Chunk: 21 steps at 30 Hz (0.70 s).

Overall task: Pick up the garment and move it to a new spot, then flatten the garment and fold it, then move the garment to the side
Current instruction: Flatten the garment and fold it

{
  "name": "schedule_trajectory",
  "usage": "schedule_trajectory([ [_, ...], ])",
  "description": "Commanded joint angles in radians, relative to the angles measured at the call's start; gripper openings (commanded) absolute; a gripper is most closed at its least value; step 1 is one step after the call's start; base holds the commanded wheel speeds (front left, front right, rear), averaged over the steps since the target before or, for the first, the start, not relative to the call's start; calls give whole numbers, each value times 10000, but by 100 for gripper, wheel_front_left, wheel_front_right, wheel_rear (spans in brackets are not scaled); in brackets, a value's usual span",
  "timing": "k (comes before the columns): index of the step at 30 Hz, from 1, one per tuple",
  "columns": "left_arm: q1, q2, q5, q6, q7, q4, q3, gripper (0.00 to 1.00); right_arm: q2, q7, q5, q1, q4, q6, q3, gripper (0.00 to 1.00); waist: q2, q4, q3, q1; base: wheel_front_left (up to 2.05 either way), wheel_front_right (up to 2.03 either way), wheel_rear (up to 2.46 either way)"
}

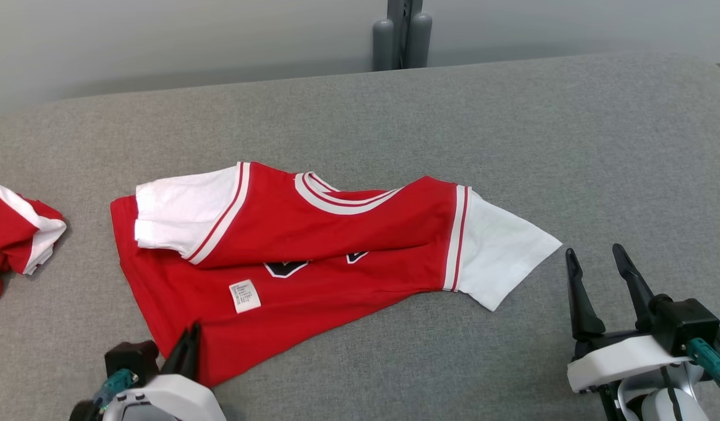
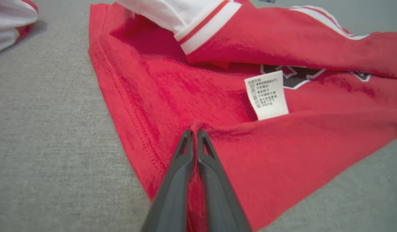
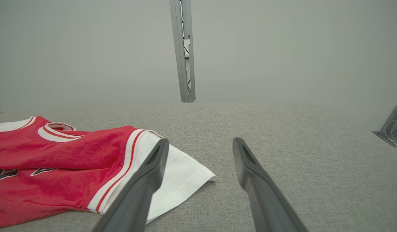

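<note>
Left end effector (image 2: 195, 131): clamping together on near edge of red fabric jersey with white sleeves (image 1: 336, 228).
Right end effector (image 1: 594, 252): hovering beside it, fingers standing apart.
Jersey: lying rumpled on grey fabric desk (image 1: 512, 117).

Matt cloth garment (image 1: 336, 292), rough woven tabletop (image 1: 512, 117)

The red jersey tee (image 1: 313, 234), with white short sleeves and striped white trim at collar and armholes, is lying rumpled on the grey tabletop (image 1: 512, 117), its upper part sagging over the dark chest emblem. One sleeve is spreading flat to the right and the other is folding over the body at the left. A white care label (image 1: 245, 296) is showing near the lower hem, where the left gripper (image 2: 195, 132) is pinching a ridge of red cloth between closed jaws.
</note>
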<state>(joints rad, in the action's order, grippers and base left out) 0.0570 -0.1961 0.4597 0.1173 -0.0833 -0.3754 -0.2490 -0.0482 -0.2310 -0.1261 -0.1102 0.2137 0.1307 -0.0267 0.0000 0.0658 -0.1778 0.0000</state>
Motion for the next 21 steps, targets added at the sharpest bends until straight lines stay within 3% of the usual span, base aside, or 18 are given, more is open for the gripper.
schedule_trajectory([
  [1, 277, -85, -134, 69, -197, 75, 45, 0, -49, -97, -20, -91, 31, 1, 35, 100, 0, -19, -44, 0, 0, 0, 0],
  [14, 980, -488, -1297, 469, -1431, 2452, -189, 0, -49, -183, -98, -303, 133, 1, 247, 100, 0, -149, 5, 0, 0, 0, 0],
  [21, 908, -584, -1611, 458, -1701, 3405, -220, 0, -46, -229, -104, -330, 56, 1, 414, 100, 0, -367, -157, 0, 0, 0, 0],
])
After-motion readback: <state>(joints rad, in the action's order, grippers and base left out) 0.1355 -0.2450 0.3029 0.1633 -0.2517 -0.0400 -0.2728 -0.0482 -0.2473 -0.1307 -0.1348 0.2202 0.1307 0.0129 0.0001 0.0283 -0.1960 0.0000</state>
